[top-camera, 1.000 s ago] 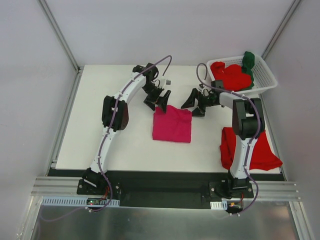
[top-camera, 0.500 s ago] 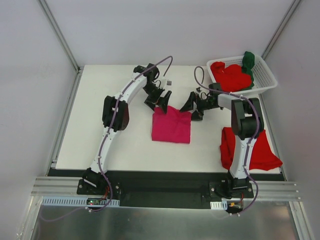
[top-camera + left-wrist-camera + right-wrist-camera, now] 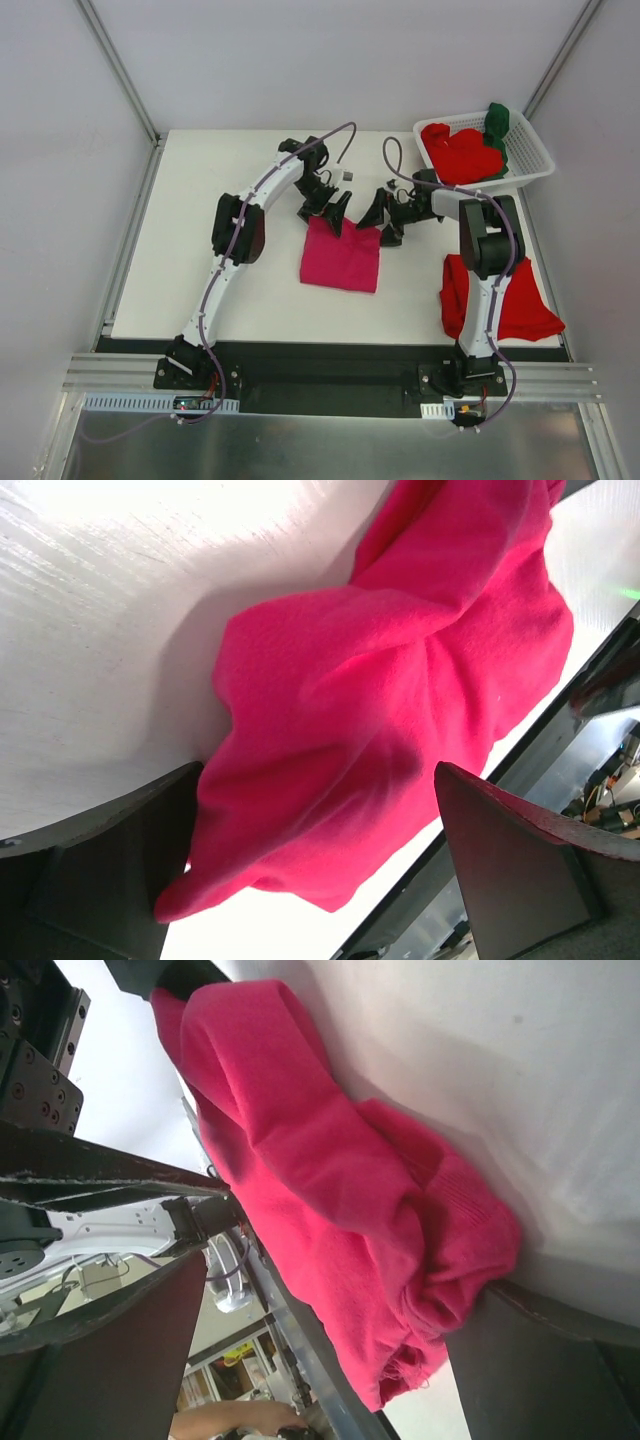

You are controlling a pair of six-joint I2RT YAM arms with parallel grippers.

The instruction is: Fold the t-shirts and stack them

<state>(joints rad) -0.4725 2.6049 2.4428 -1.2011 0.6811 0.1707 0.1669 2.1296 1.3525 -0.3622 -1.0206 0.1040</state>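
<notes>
top external view: left gripper and right gripper, both spread wide and gripping nothing, flank the far corners of the folded magenta t-shirt mid-table, with open room left and near. since a second ago they've closed in. the shirt, nearly square, now sits skewed.

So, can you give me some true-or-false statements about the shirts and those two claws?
1. The left gripper and right gripper stand open at the far edge of the pink shirt. True.
2. The white basket is empty. False: red shirts and a green shirt lie in it.
3. The right gripper holds a red shirt. False: the loose red shirt lies by the right arm's base.
4. The pink shirt lies folded on the table. True.
</notes>
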